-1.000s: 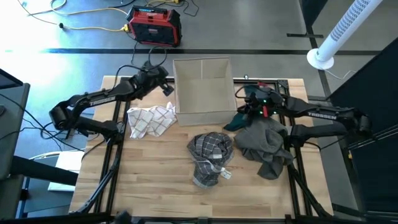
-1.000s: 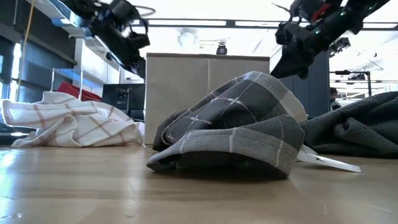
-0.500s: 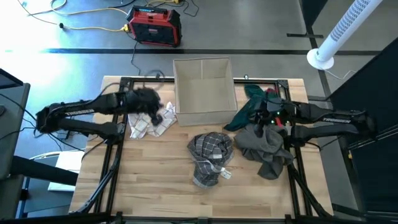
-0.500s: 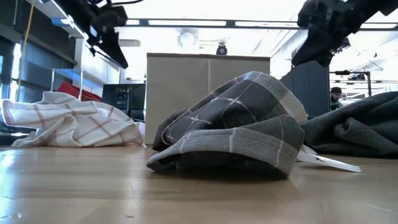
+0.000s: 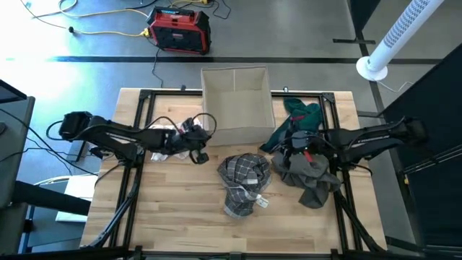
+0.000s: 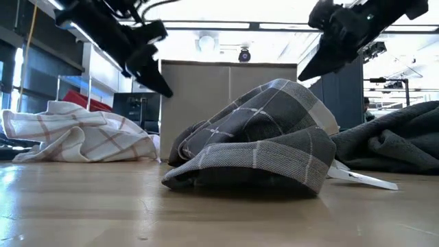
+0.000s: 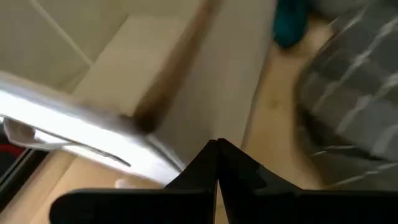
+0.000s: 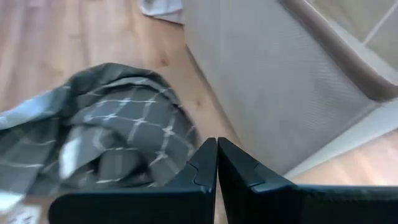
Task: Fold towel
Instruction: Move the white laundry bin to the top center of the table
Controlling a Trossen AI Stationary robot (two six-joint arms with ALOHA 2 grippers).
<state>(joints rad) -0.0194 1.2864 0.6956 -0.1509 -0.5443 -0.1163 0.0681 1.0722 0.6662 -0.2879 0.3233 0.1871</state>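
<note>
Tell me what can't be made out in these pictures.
- White checked towel: high view, the left arm covers most of it.
- Beige fabric bin: low view, its inside sits behind its own wall.
- Teal cloth: left wrist view, blurred, cut off by the edge.
- Dark grey plain cloth: low view, cut off by the edge.

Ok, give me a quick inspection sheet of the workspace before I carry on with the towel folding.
Surface: wooden table, bare along its near part.
Job's things: grey checked towel crumpled at the centre, with a paper tag; white checked towel bunched at the left; dark grey towel heaped at the right; teal cloth beside it.
Clutter: beige fabric bin at the back centre, open on top.
Grippers: left gripper above the table beside the white checked towel, fingers shut, holding nothing; right gripper above the dark grey towel's edge, fingers shut, holding nothing.
Cables: yellow cord on the floor.
Surroundings: red box and white tower fan on the floor.
</note>
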